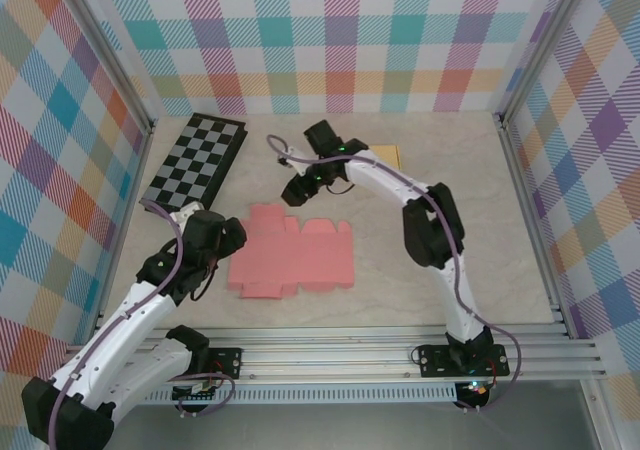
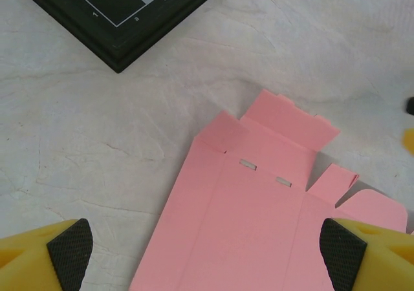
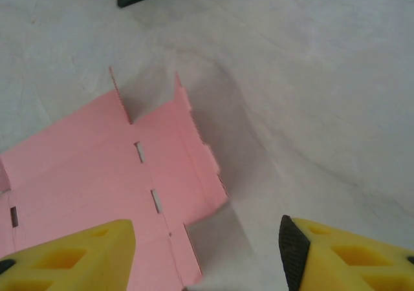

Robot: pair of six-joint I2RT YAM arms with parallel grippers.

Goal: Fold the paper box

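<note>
The paper box (image 1: pixel 290 255) is a flat pink cut-out lying unfolded on the marbled table, its tabs toward the back. My left gripper (image 1: pixel 222 245) hovers over the sheet's left part, open wide. In the left wrist view its pads (image 2: pixel 71 252) straddle the pink sheet (image 2: pixel 259 207) without touching it. My right gripper (image 1: pixel 296 190) hangs just beyond the sheet's far edge, open and empty. In the right wrist view the pink sheet (image 3: pixel 97 174) lies to the left, with one yellow finger (image 3: pixel 71 255) over it and the gripper (image 3: pixel 194 265) above bare table.
A black chessboard (image 1: pixel 195 155) lies at the back left, its corner close to the sheet (image 2: pixel 129 13). A flat tan object (image 1: pixel 386 154) sits behind the right arm. Checked walls enclose the table on three sides.
</note>
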